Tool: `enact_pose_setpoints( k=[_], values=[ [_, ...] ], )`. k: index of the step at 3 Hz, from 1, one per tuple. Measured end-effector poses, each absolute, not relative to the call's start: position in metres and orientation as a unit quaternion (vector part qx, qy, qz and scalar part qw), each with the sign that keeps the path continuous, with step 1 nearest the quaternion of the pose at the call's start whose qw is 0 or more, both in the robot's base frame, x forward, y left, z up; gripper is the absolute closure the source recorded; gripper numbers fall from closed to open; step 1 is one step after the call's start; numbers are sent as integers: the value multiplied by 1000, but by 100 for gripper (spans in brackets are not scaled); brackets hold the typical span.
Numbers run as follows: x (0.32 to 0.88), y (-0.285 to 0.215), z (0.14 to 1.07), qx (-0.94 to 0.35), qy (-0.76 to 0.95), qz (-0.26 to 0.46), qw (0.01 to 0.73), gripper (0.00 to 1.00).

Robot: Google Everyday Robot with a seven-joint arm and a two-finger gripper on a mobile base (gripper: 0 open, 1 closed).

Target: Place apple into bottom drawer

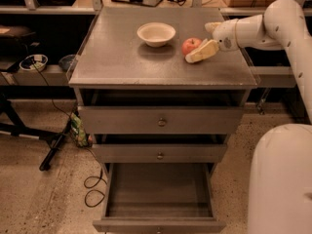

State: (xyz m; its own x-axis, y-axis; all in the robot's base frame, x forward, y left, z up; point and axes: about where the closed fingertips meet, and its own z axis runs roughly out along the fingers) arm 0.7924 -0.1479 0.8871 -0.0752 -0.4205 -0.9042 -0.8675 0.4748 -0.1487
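- Gripper [199, 41] spread wide at the apple [190, 45] on the cabinet top [122, 57], not yet clamped.
- If closed off-centre, likely to knock the apple rolling toward the bowl [156, 33].
- Bottom drawer [158, 191] pulled open below.

No text is legible; the hand [200, 43] sits beside the apple [190, 45].

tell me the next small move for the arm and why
Probably move the open gripper further around the apple. It sits on the cabinet top with the open fingers reaching in front of and behind it, and the bottom drawer is already pulled out.
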Motion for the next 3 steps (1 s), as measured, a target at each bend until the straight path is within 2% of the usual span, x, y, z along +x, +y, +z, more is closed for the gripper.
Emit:
enact_pose_setpoints(
  k=[1, 3],
  values=[
    [804, -133, 875, -464, 704, 229, 487, 0],
    [814, -133, 860, -456, 713, 231, 480, 0]
  ],
)
